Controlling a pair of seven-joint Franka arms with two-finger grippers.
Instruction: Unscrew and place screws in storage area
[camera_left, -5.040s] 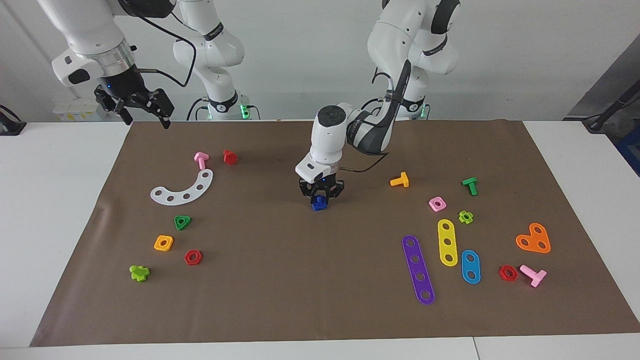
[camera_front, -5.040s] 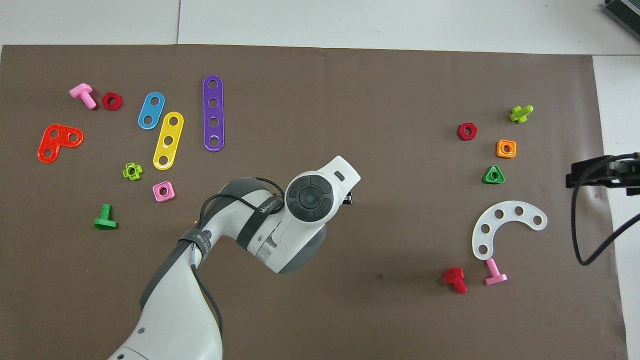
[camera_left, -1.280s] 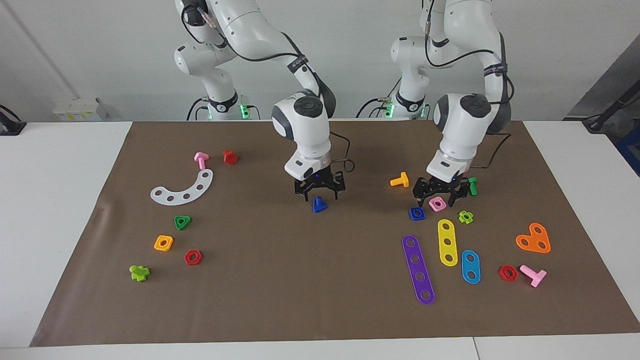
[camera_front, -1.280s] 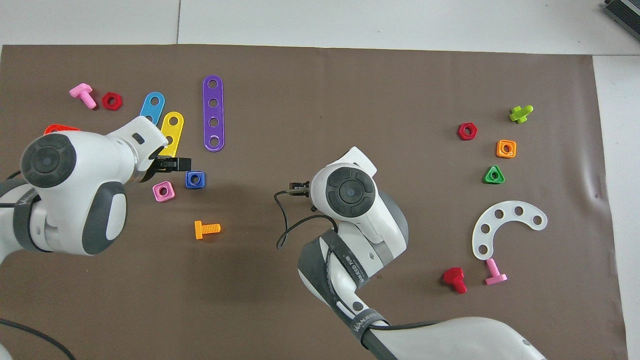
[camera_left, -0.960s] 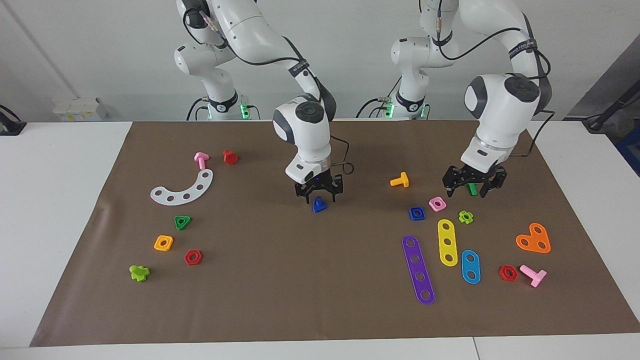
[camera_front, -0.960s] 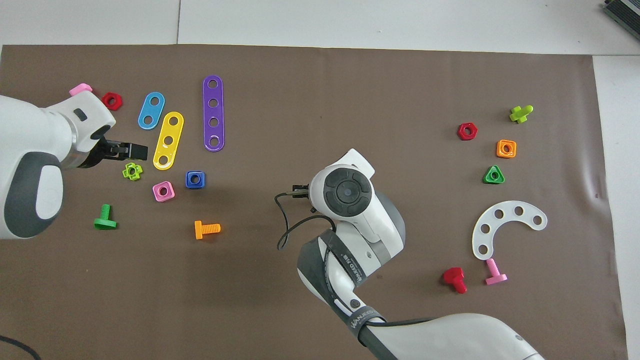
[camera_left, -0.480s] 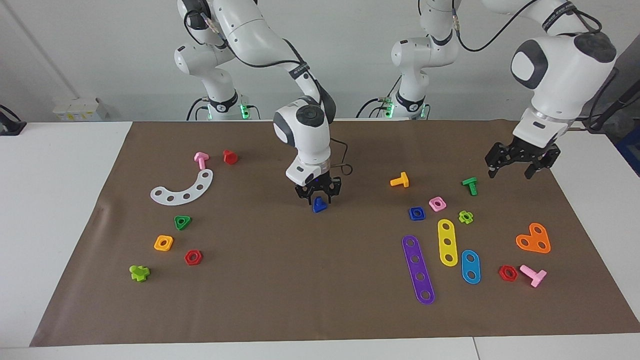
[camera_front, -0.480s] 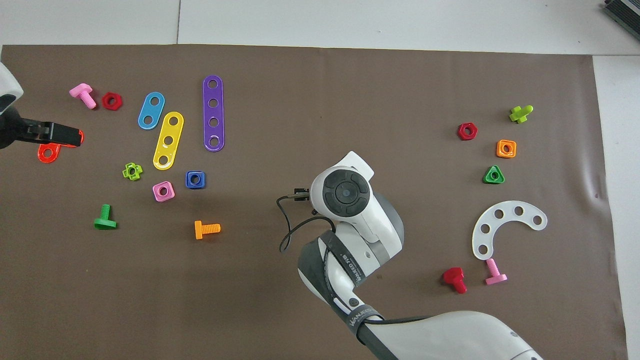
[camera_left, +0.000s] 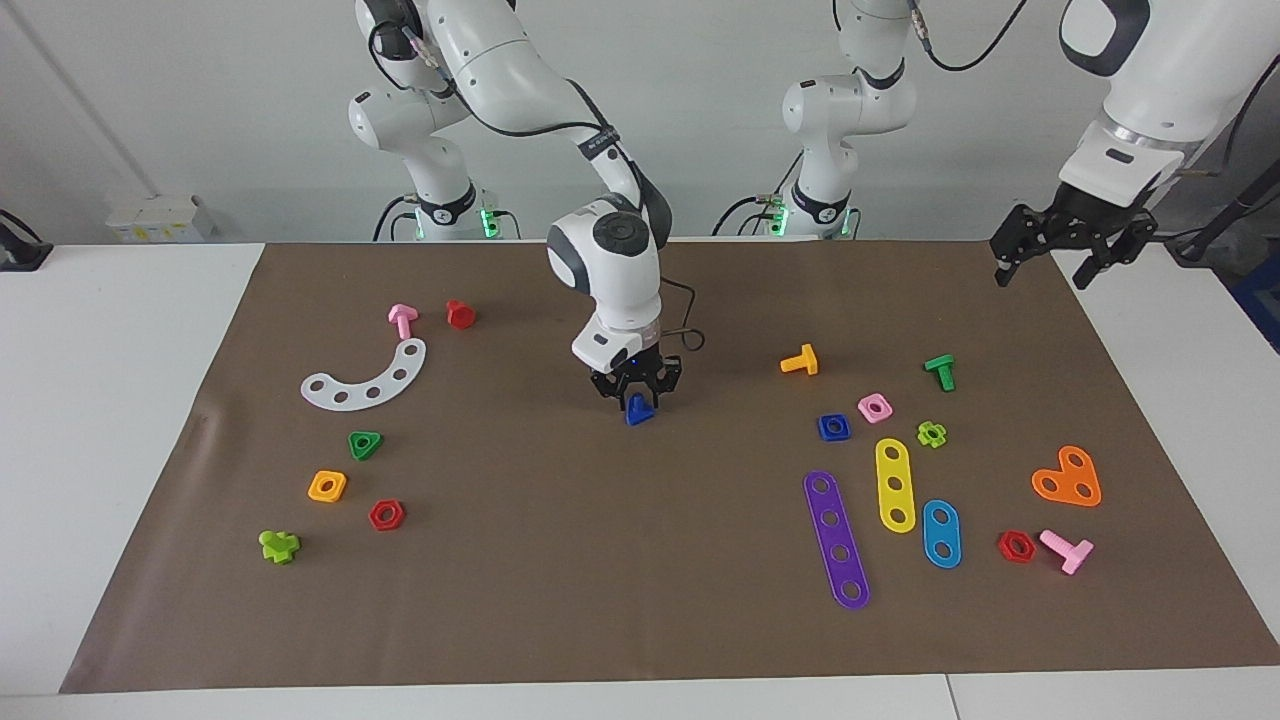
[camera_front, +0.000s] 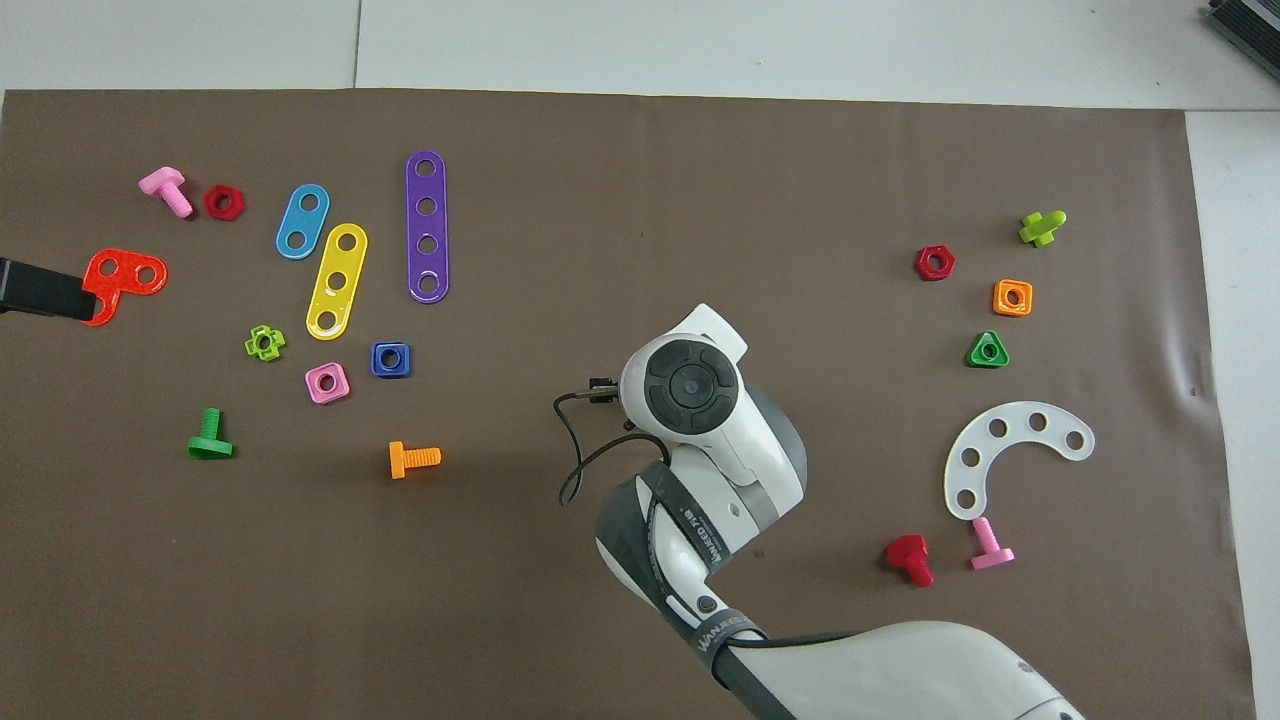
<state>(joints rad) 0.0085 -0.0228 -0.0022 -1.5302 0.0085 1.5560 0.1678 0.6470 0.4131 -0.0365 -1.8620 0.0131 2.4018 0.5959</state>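
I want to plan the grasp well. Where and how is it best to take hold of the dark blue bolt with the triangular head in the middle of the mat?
Probably from straight above, gripping the dark blue bolt across its upper part. It seems to stand with its broad end on the brown mat, free of neighbours. The right gripper hangs directly over it, fingers on either side.

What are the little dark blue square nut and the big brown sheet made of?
The dark blue square nut looks like moulded plastic: solid even colour, smooth rounded edges, a neat centre hole. The brown sheet looks like matt paper, probably: it lies thin and flat, with a slight ripple near one edge.
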